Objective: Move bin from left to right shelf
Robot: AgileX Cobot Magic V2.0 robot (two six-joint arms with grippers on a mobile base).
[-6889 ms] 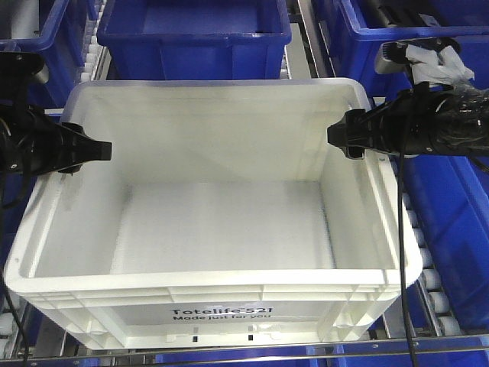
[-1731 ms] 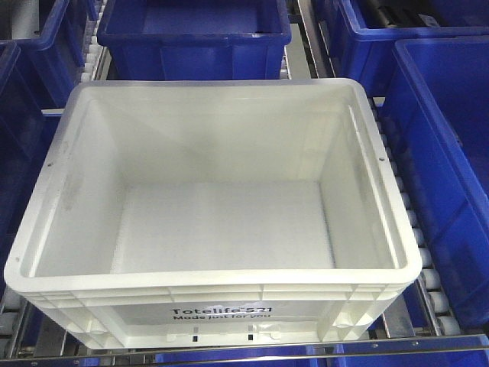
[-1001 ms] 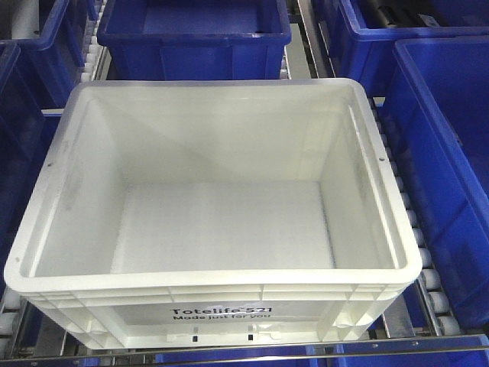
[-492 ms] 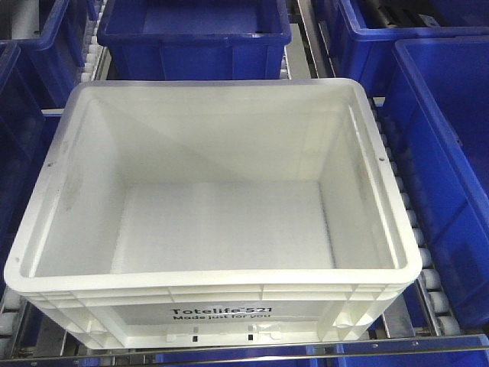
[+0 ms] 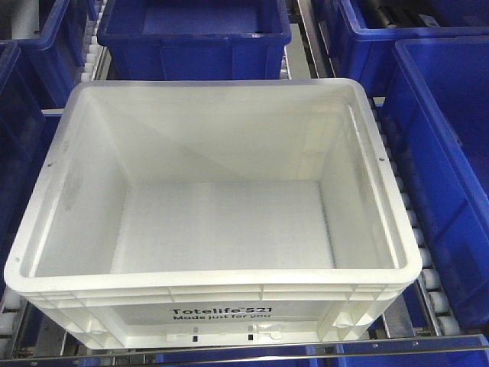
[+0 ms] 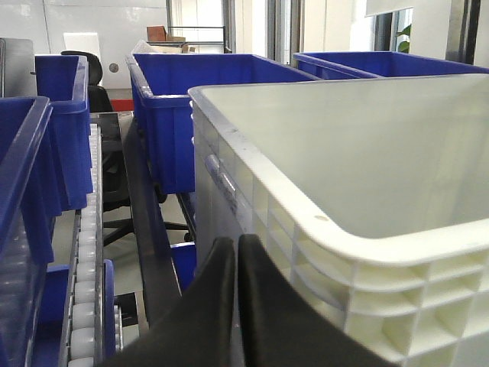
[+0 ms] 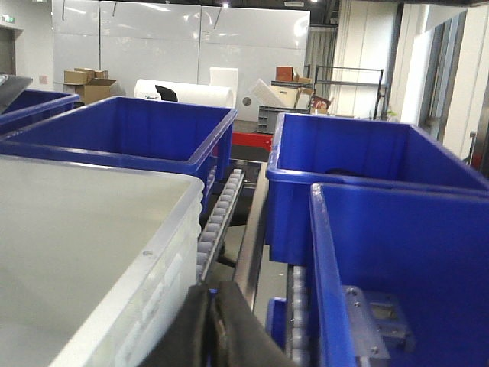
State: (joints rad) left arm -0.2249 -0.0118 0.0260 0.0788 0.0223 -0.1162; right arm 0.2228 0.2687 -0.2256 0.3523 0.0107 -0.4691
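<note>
Right at the bottom of our left wrist view, our left gripper (image 6: 235, 256) shows its two dark fingers pressed together with nothing between them, just beside the ribbed outer wall of the white tote (image 6: 321, 222) and below its rim. Likewise, our right gripper (image 7: 210, 306) has its jaws together and empty, low beside the tote's other side wall. From the front view neither of our arms appears; the tote (image 5: 218, 294) sits upright on the roller conveyor (image 5: 424, 264), empty, its near wall printed "Totelife 521 Made just for you". Dark blue bins flank it: one close on the right (image 5: 451, 168), one at the left edge (image 5: 15, 138). Beyond its far rim another blue bin (image 5: 195, 38) sits on the same lane, and further blue bins occupy the corners (image 5: 397, 34).
</note>
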